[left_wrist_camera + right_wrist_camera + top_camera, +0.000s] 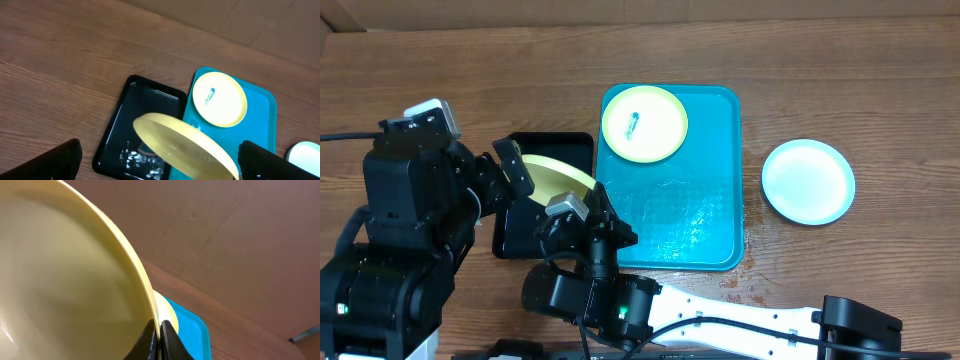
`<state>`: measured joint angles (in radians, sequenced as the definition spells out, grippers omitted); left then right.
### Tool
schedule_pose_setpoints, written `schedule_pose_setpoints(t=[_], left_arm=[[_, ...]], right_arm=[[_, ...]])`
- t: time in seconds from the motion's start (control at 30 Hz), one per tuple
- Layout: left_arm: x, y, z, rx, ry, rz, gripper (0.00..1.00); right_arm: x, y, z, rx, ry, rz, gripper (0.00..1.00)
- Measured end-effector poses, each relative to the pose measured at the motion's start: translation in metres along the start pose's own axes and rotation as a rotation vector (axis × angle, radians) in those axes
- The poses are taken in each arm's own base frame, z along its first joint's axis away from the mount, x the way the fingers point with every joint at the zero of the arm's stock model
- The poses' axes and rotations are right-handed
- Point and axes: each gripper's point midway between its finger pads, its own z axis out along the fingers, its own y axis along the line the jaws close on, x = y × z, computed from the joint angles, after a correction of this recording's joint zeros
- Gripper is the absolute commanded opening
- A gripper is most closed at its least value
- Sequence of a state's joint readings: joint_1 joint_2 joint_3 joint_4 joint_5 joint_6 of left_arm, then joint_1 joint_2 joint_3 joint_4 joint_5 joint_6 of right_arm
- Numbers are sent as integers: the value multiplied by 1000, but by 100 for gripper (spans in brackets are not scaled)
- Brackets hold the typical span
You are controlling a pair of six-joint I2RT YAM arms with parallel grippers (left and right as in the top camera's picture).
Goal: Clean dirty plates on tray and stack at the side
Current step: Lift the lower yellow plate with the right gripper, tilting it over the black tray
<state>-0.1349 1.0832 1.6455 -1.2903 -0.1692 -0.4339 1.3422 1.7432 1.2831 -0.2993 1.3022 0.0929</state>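
Right gripper (159, 339) clamps the rim of a tilted pale yellow-green round plastic plate (560, 176) over the black rectangular tub (556, 138), at 9 o'clock from the turquoise rectangular plastic tray (710, 200); left gripper (512, 165) stands wide open.

The overhead camera looks straight down on the table (470, 60) from well above, taking in the whole tray (710, 220). The left wrist camera slants down from mid height and shares that tray and the black tub (145, 105) with it; the right wrist camera sits tight against the rim of a tilted plate (65, 280).
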Motion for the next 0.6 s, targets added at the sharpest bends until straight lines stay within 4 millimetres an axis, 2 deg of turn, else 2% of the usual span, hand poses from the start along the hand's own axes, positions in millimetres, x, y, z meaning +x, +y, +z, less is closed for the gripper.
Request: schedule_pose_setpoints(t=[0.4, 0.47, 0.6], left_arm=[[2, -5, 20, -14, 52, 8, 100], [3, -6, 22, -11, 62, 9, 100], [-2, -6, 14, -7, 50, 8, 100]], right_arm=[[2, -2, 2, 4, 7, -1, 4], [8, -2, 6, -8, 33, -9, 4], [42, -7, 30, -62, 173, 15, 4]])
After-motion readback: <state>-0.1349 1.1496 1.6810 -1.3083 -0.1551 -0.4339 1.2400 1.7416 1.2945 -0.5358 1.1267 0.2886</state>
